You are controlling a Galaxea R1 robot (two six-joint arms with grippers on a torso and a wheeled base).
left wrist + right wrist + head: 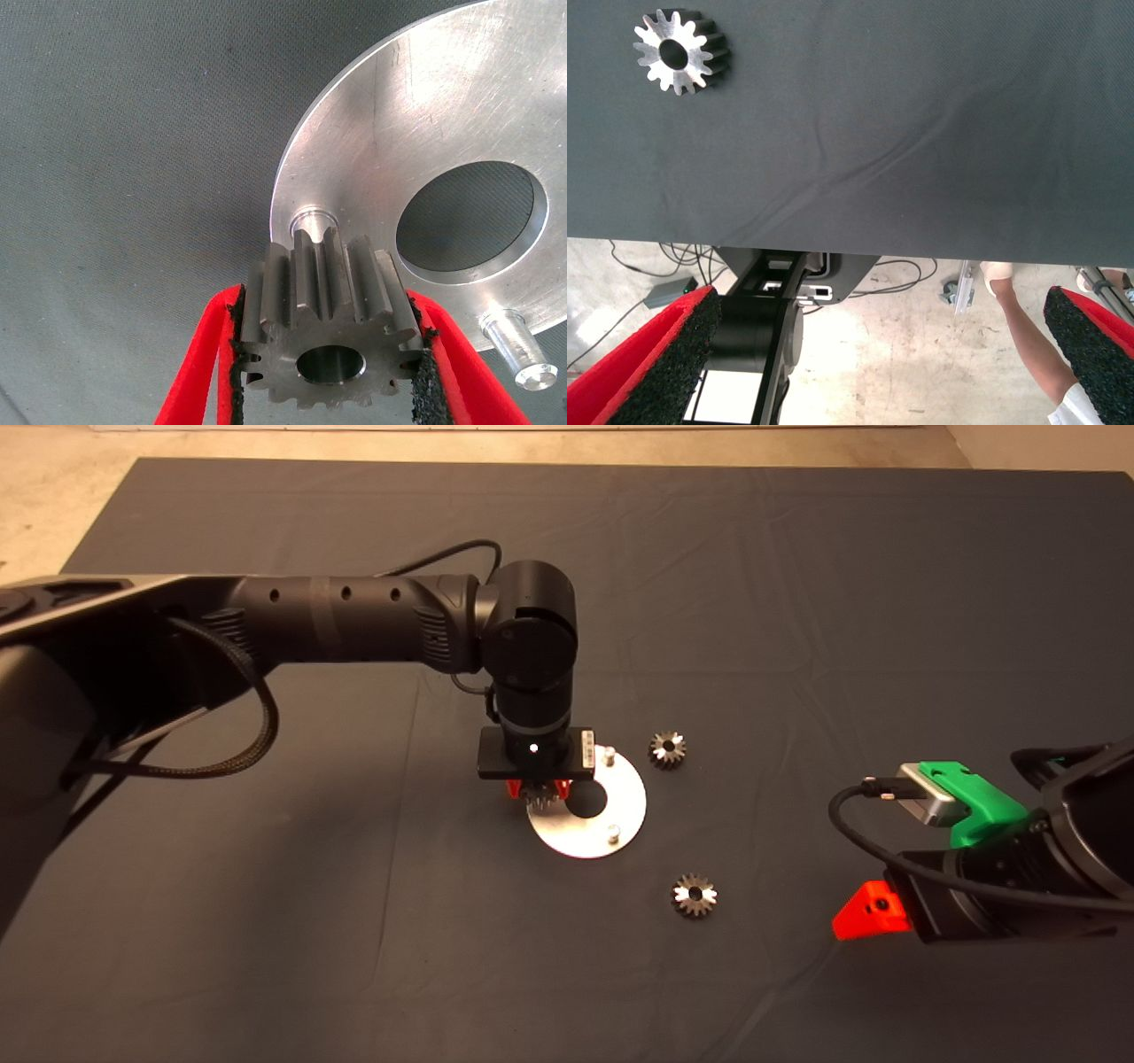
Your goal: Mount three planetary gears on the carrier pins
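The left claw [330, 354] is clamped on one small dark grey toothed planetary gear [326, 332], its black pads pressing the teeth from both sides, and it hangs over the near-left rim of the flat round silver-white carrier plate [620, 828] on the dark-matted bench [797, 602]. In the left wrist view the gear's bore faces the camera, so its axis runs roughly along the fingers, and the gear sits over one short silver carrier pin [312, 219]. The main risk, as I judge it, is misalignment: if the bore comes down off-centre or tilted, the gear may catch on the pin's top, cock sideways, or slip between the pads, and a sideways push could slide the loose plate across the mat. A second pin [521, 354] stands bare beside the plate's large centre hole, and a third [609, 755] shows at the far edge in the head view. Two more gears lie flat on the mat, bores upward: one beyond the plate [667, 748], one nearer [695, 895]. The right claw [877, 363] waits at the lower right, its fingers spread wide and empty.
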